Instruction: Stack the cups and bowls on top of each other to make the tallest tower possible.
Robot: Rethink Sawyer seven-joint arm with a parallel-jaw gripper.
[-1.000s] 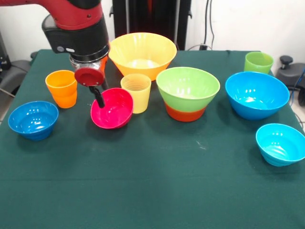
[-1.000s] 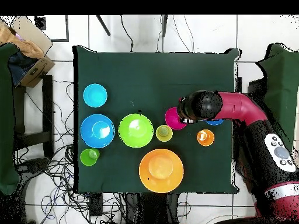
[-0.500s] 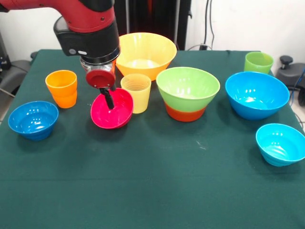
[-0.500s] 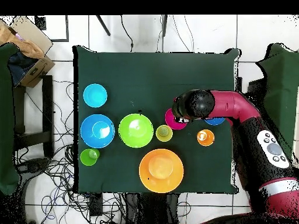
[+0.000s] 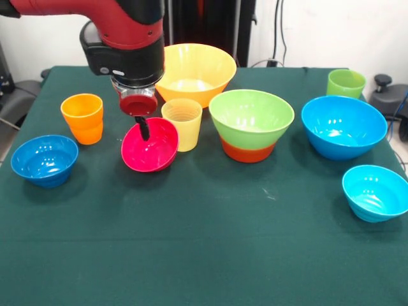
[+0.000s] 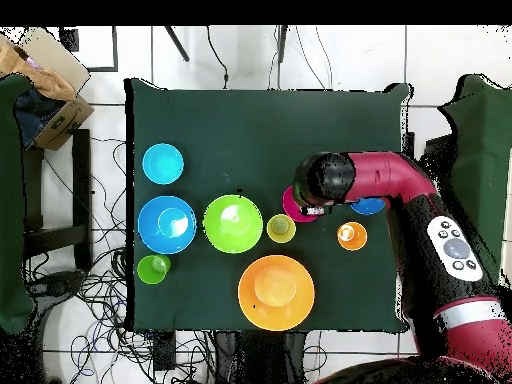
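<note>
We see our red and black arm (image 5: pixel 121 32) coming in from the upper left of the front view, its wrist pointing straight down. From above, the arm (image 6: pixel 400 190) bends across the table from the right. The gripper (image 5: pixel 143 129) hangs below a round red disc; only one dark finger shows.

A robotics lab: green-clothed table (image 5: pixel 210 255), tangled floor cables (image 6: pixel 75 300), red robot arm (image 6: pixel 400 185).
</note>
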